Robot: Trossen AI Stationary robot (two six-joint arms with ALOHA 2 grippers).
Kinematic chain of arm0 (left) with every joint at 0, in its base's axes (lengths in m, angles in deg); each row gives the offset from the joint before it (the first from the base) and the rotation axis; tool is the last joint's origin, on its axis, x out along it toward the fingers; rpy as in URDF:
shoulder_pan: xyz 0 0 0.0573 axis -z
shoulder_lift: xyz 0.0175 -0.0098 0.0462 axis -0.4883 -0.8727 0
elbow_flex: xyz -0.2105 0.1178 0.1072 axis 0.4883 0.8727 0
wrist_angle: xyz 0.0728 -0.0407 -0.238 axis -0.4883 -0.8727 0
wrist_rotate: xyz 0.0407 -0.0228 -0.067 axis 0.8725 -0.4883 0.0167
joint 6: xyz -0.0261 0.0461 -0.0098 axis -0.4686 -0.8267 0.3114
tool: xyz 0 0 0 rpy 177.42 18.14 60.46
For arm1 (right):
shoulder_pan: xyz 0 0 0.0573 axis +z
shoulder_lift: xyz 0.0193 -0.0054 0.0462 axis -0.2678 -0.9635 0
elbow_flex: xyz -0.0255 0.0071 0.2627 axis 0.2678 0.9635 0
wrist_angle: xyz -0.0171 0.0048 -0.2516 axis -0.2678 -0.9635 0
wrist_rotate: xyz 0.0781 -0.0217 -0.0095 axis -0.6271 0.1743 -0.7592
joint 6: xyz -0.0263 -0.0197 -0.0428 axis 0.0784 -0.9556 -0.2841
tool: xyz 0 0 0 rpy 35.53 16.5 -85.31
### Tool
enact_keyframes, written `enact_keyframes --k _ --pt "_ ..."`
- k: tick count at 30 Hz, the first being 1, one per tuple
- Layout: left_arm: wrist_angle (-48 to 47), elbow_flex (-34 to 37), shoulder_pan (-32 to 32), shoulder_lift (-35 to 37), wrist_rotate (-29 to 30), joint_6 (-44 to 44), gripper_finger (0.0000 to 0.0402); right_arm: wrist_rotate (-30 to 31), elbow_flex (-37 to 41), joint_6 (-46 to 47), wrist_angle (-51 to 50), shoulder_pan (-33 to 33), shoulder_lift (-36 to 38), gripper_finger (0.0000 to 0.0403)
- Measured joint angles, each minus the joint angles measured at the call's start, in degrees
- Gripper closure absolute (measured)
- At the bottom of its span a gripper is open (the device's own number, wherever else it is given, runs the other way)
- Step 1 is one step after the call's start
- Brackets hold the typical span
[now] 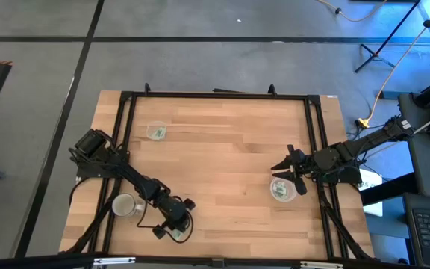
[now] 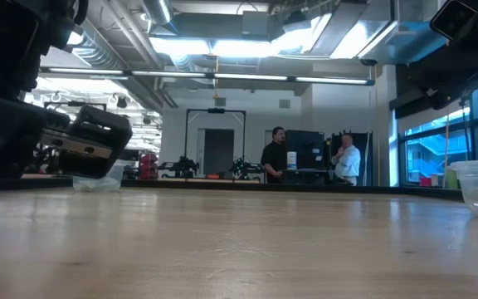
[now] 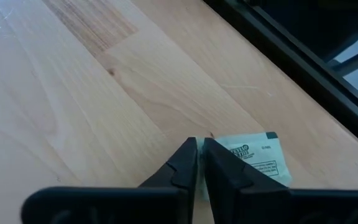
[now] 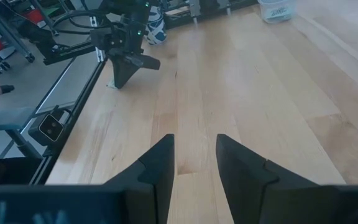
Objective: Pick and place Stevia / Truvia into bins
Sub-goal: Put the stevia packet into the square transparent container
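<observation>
One pale green-and-white Stevia sachet lies flat on the wood near the table's near edge, also seen in the high view. My left gripper stands over its one end with the fingers almost together. Two clear plastic bins hold more sachets: one near the far left, one at the right. My right gripper hovers open just on the far side of the right bin, touching nothing; its wrist view shows its spread fingers over bare wood. My left gripper comes down on the sachet from above, slanting. Its two fingertips are closed over the sachet's one short end, and they hide the place of contact. The rest of the sachet lies flat on the table.
A white mug stands on the table beside my left arm, toward the left edge. A black frame rail runs along the table edge close to the sachet. Bare wood fills the table's middle. Two people stand far off in the room.
</observation>
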Motion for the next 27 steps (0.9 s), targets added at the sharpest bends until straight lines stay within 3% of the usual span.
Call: enact_keyframes --k 9,15,21,27 --pt "-3.4 0.6 -0.5 3.8 -0.1 2.0 0.0399 0.0 0.0 -0.1 0.0 0.0 0.0 0.028" --pt "-13.2 0.8 -4.7 14.3 0.1 8.6 0.04 0.0 0.0 -0.2 0.0 0.0 0.0 0.028" --pt "-22.8 0.8 -12.0 28.1 8.5 11.3 0.04 0.0 0.0 -0.3 0.0 0.0 0.0 0.028" --pt "-36.6 0.7 -21.4 41.0 24.1 19.6 0.04 0.0 0.0 -0.3 0.0 0.0 0.0 0.028"
